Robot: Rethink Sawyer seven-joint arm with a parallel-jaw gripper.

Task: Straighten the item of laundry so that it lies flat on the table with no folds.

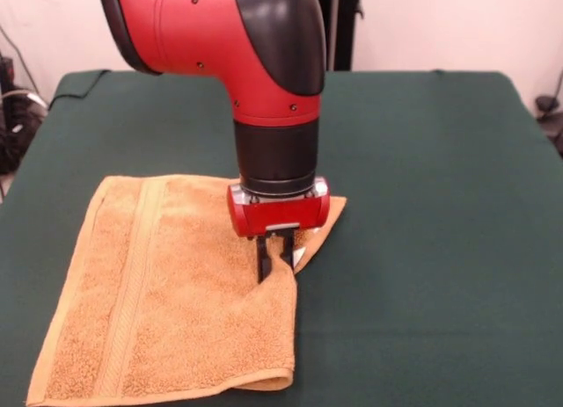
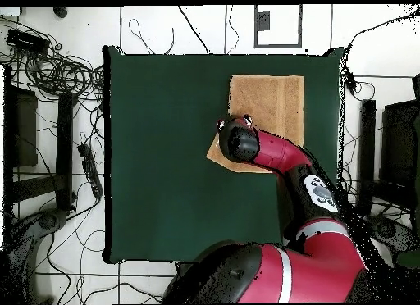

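1. Terry towel (image 1: 167, 293) lies on green table (image 1: 422, 249), front view left-centre, near edge; still doubled, rolled fold along its right side and near-right corner.
2. Gripper (image 1: 274, 251) down at that fold edge, fingers nearly closed, seemingly pinching a bit of cloth.
3. Corner flap pokes out far-right.
4. Left to do: unfold, flatten; task early, I'd judge.

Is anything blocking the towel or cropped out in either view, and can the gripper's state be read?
Front view: the arm hides part of the towel, whose near left corner runs off the bottom edge; the gripper shows dark fingers close together on a raised fold. Overhead view: the arm covers the gripper and the towel's edge nearest the robot; the table is evenly lit, without glare.
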